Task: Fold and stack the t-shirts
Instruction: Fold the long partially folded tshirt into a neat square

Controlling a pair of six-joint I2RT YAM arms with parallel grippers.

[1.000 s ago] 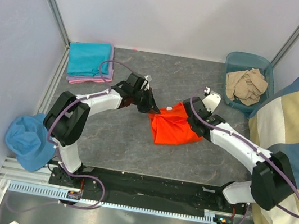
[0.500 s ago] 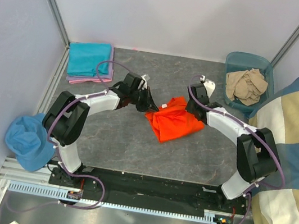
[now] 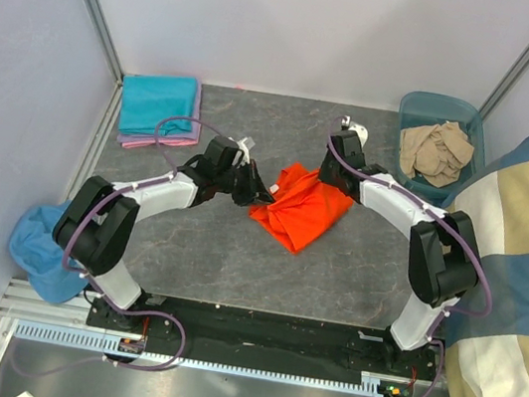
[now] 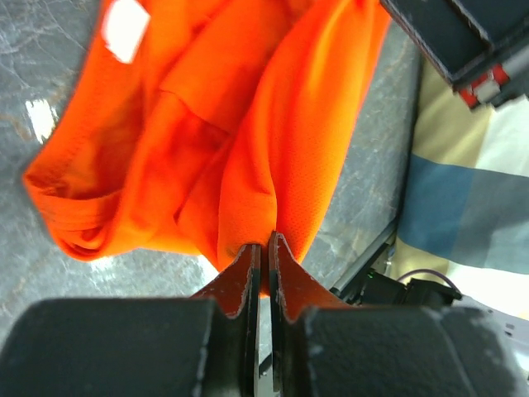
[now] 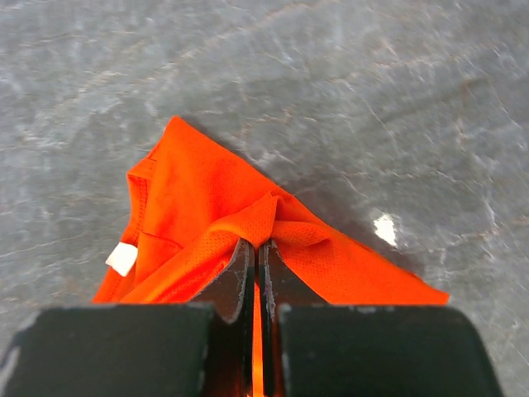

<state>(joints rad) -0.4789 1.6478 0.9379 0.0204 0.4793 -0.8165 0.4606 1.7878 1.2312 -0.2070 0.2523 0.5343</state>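
Top external view gave you the two arm bases at the near edge of the grey tabletop (image 3: 206, 250), with a blue cloth bundle (image 3: 35, 248) slumped at the near left corner and the big blue-and-beige cushion-like fabric (image 3: 505, 267) along the right side. Further in, at mid-tabletop, the orange t-shirt (image 3: 298, 209) lay bunched in a rough diamond between the two arms. The left end effector (image 3: 260, 195) met its left edge. In the left wrist view you could see that end effector clenched almost flush on a fold of the orange cloth, the shirt creased beyond it and the white neck label (image 4: 124, 29) at the top left. The right end effector (image 3: 333, 177) sat at the shirt's far right corner. The right wrist view showed it likewise pinched tight on a raised ridge of orange fabric, with the rest spreading over the tabletop on both sides. Beyond that, at the far right, a teal bin (image 3: 440, 108) held the crumpled beige t-shirts (image 3: 436, 150). At the far left corner the teal t-shirt (image 3: 159, 103) lay folded on top of the pink-lilac t-shirt (image 3: 147, 145), whose edge showed along the near side.
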